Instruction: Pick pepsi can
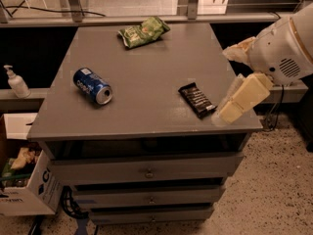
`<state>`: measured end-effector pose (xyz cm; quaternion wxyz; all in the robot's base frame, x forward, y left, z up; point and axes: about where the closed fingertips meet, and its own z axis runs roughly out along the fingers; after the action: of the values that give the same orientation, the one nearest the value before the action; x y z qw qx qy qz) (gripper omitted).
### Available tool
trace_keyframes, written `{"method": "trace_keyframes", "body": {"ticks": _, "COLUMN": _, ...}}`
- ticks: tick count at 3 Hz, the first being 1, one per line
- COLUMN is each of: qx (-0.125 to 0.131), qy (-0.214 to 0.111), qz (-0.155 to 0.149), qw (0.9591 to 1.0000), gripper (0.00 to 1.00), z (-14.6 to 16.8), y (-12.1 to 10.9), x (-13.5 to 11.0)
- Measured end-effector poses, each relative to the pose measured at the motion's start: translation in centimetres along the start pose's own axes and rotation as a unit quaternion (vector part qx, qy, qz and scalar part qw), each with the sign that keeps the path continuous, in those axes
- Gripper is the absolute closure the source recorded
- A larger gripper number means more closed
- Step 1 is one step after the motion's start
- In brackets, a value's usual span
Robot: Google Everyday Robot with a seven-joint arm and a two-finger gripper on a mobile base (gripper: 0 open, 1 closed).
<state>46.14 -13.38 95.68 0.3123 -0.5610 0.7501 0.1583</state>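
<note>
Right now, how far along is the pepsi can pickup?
Done: nothing; the pepsi can lies on its side, untouched, on the left of the table. In hand: the gripper hovers at the right edge beside the snack bar. Left: crossing over, grasping, lifting.

A green chip bag (143,32) lies near the far edge of the bench (146,119). A black snack bar (197,100) lies near the right edge, just beside the claw (229,109). A cardboard box (27,192) stands below the front-left corner.

Grey drawer cabinet (146,173); floor (274,190) perhaps terrazzo.
</note>
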Motion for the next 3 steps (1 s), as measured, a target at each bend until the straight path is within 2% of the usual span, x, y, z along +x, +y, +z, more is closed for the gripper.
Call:
{"method": "trace_keyframes", "body": {"ticks": 2, "qx": 0.005, "qy": -0.01, "qz": -0.011, "qw": 0.9999, "gripper": 0.0, "z": 0.1, "y": 0.2, "x": -0.2}}
{"method": "trace_keyframes", "body": {"ticks": 3, "qx": 0.014, "qy": -0.044, "qz": -0.033, "qw": 0.9984, "gripper": 0.0, "z": 2.4, "y": -0.7, "x": -1.3}}
